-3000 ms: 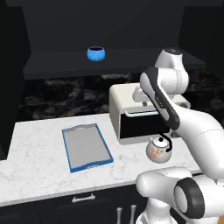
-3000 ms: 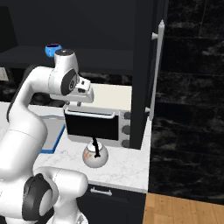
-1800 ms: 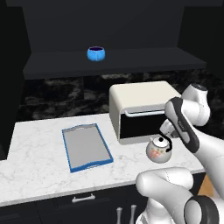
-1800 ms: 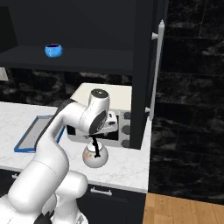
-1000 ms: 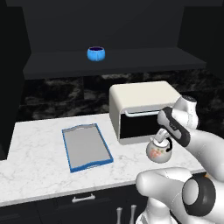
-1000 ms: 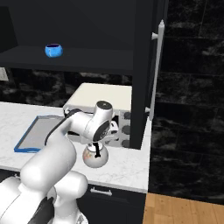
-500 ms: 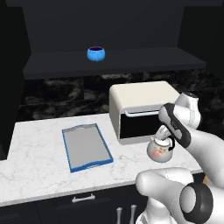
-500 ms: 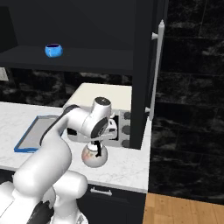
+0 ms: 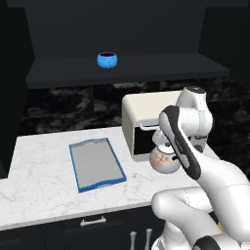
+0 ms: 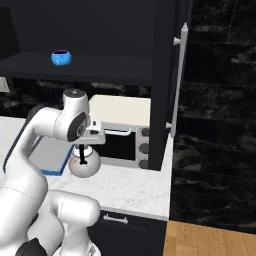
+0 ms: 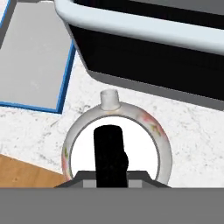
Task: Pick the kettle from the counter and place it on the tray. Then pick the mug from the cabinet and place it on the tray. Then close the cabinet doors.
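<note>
- The kettle (image 9: 165,161) hangs just off the counter (image 9: 44,161), in front of the toaster oven (image 9: 146,114).
- Gripper (image 10: 83,150) looks clamped on its black handle.
- First step underway; next it needs carrying left over the tray (image 9: 95,163).

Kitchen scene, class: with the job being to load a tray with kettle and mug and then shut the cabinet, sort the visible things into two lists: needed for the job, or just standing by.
Needed:
kettle, held by the gripper
tray
mug
cabinet
cabinet door
counter

Standing by:
toaster oven
lower drawers
</note>
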Available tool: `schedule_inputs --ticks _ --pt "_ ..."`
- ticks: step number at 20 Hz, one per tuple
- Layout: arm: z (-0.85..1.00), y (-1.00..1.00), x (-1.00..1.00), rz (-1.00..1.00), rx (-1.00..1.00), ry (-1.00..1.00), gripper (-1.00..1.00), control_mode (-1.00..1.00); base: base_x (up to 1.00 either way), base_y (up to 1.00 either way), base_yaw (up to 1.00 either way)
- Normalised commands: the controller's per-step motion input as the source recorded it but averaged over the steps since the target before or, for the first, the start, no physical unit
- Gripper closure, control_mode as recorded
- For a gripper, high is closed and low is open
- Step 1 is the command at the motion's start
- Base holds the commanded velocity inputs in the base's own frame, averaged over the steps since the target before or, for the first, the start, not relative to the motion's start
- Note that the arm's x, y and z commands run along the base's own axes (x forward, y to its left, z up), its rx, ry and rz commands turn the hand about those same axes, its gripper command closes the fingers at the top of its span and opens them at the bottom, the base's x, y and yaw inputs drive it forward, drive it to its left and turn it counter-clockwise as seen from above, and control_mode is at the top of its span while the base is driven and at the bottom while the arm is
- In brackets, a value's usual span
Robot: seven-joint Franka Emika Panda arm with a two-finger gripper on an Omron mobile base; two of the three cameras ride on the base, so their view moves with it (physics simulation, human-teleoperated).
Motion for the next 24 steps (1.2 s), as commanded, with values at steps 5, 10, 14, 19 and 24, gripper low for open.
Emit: schedule_inputs --ticks 5,10,14,19,24 --pt "0.4 1.0 0.0 -0.14 -0.06 -0.02 1.0 -1.0 0.0 0.0 0.0" --pt "0.13 1.0 0.2 -0.15 -0.07 0.0 1.0 -1.0 0.0 0.0 0.0" --pt "-0.08 0.96 0.51 -0.15 -0.13 0.04 1.0 -1.0 0.0 0.0 0.0" --pt "-0.06 0.17 0.22 0.0 -0.01 0.0 1.0 -1.0 0.0 0.0 0.0" --pt "-0.1 0.71 0.78 -0.03 0.0 -0.02 1.0 -1.0 0.0 0.0 0.0"
